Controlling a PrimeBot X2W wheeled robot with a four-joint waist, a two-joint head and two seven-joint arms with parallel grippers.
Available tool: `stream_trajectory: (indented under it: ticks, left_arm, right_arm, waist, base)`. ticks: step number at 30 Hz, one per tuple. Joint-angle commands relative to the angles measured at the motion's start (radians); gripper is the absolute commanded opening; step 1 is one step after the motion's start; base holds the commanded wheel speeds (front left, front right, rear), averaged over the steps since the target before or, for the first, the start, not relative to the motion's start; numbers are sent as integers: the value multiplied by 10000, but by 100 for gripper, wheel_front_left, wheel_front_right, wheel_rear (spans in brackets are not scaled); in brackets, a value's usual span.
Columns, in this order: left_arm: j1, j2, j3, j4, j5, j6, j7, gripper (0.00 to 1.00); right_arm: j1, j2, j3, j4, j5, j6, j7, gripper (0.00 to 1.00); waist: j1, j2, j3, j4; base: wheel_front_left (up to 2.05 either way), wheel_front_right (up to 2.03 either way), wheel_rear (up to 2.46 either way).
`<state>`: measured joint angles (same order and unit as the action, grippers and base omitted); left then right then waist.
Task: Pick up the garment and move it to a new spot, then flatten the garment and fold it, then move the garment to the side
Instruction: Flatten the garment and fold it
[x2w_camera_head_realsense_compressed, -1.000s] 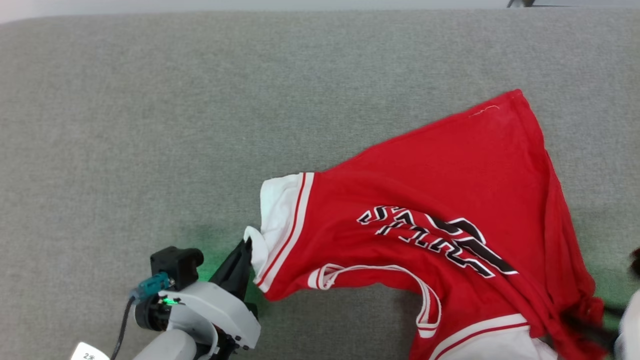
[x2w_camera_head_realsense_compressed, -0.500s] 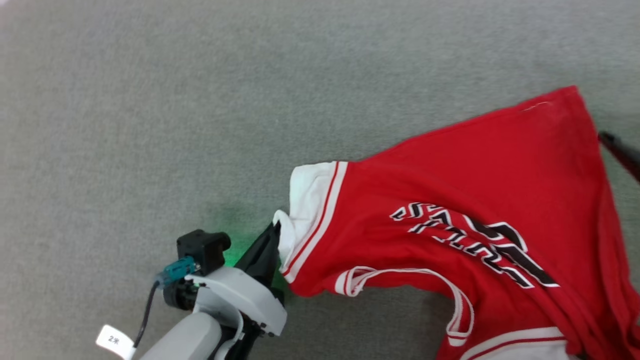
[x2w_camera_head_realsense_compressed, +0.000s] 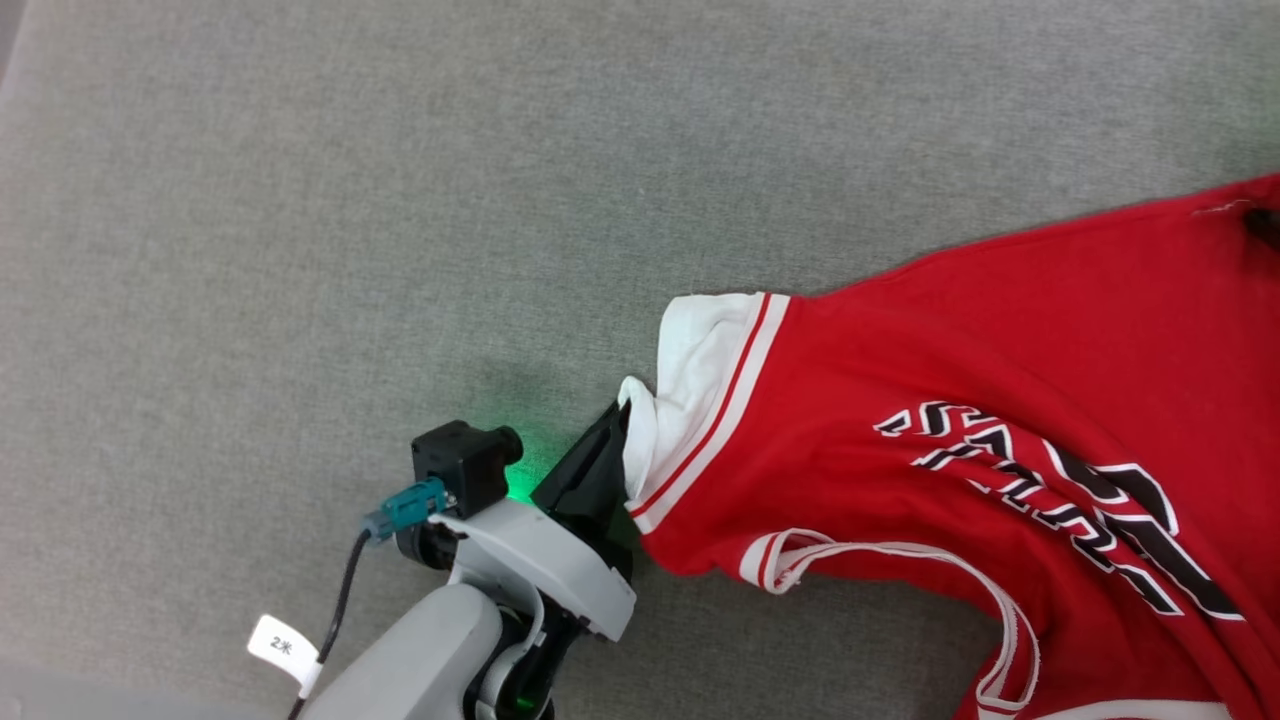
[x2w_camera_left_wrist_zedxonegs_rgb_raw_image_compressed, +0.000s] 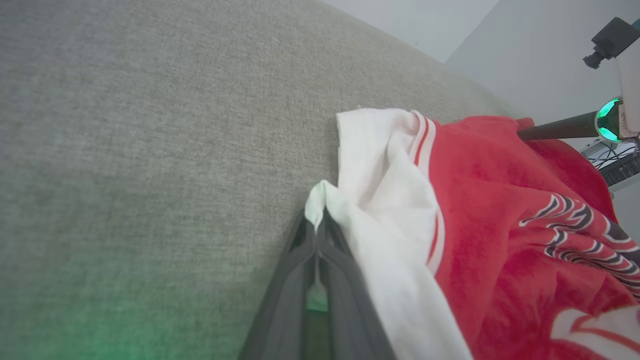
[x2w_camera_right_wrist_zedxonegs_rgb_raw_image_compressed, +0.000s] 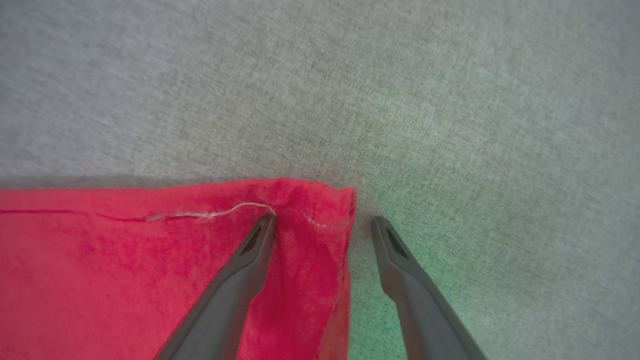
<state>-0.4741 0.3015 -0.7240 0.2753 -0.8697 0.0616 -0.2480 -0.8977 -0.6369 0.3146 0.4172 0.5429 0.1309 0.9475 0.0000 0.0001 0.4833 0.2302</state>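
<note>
Red garment (x2w_camera_head_realsense_compressed: 950, 350): lies front up on the grey surface at the right of the scene, wrinkled and unfolded, running off the right and near edges of the head view.
Lettering (x2w_camera_head_realsense_compressed: 1050, 490): black with a white outline, across the chest, creased so that I cannot read all of it.
Sleeve end (x2w_camera_head_realsense_compressed: 700, 370): white with red stripes, at the garment's left end; its tip is drawn up into my left fingers.
Neck trim (x2w_camera_head_realsense_compressed: 900, 550): a white and red band looping along the near edge.
Left gripper (x2w_camera_head_realsense_compressed: 615, 420): jaws pressed together on the tip of the white sleeve end; a sliver of white cloth shows between them in my wrist view.
Right gripper (x2w_camera_right_wrist_zedxonegs_rgb_raw_image_compressed: 323, 219): jaws wide apart at the garment's far right corner, holding nothing. One finger is over the red cloth, the other over bare surface just beside the hem. Whether the tips touch down, I cannot tell.
Loose thread (x2w_camera_right_wrist_zedxonegs_rgb_raw_image_compressed: 215, 214): white, on the hem by my right finger.
Grey surface (x2w_camera_head_realsense_compressed: 300, 200): woven cloth under everything, tinged green near both my wrists.
</note>
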Motion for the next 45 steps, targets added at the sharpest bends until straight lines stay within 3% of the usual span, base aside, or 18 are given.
stream_trajectory:
  ticks: [1,2,3,7,10,15,21,28,32,38,45]
  left_arm:
    - [83,110,57,346,-9,59,45,0]
    - [91,104,73,387,-4,36,38,0]
    - [123,109,105,464,-11,-5,36,0]
    - [132,148,208,458,-64,-86,-12,0]
    - [-144,236,366,482,-64,-326,-65,0]
    - [-963,393,450,724,68,-630,21,0]
    - [-3393,448,801,1563,234,-877,634,0]
    - [-6978,-145,2284,3730,-1157,-1126,1490,0]
    - [-9206,65,2739,5070,-963,-1073,1169,0]
    - [-11914,219,3370,6510,-766,-1048,169,0]
    - [-12823,51,3876,7342,-747,-1461,-176,0]
  right_arm:
    - [271,165,353,301,107,-2,49,60]
    - [289,168,459,395,190,-2,-15,17]
    - [306,165,608,555,351,-4,-242,0]
    - [90,305,355,701,478,-2,-1101,0]
    - [-396,631,-235,974,651,-1,-2713,0]
    - [-777,860,-548,1499,447,-5,-3917,0]
    - [-2058,1199,-1269,2330,83,-7,-5149,0]
    - [-4463,2208,-2308,3774,-1036,-7,-6852,0]
    - [-5972,2778,-2852,4598,-1599,-8,-7861,0]
    - [-7794,3040,-3660,5640,-2232,-11,-9308,0]
    - [-8347,3242,-3664,6784,-2394,-21,-9997,0]
  waist:
    - [0,-1,104,115]
    - [0,-1,75,109]
    - [0,-1,-29,69]
    - [0,-1,-229,-42]
    - [0,-1,-503,-168]
    - [0,-1,-631,-322]
    - [0,-1,-484,-621]
    - [0,-1,73,-1295]
    - [0,-1,433,-1696]
    - [0,-1,610,-2010]
    - [0,-1,360,-2103]
  base:
    - [0,0,0]
    - [0,0,0]
    - [0,0,0]
    - [0,0,0]
    - [0,0,0]
    - [0,0,0]
    - [0,0,0]
    - [0,0,0]
    - [0,0,0]
    - [0,0,0]
    - [0,0,0]
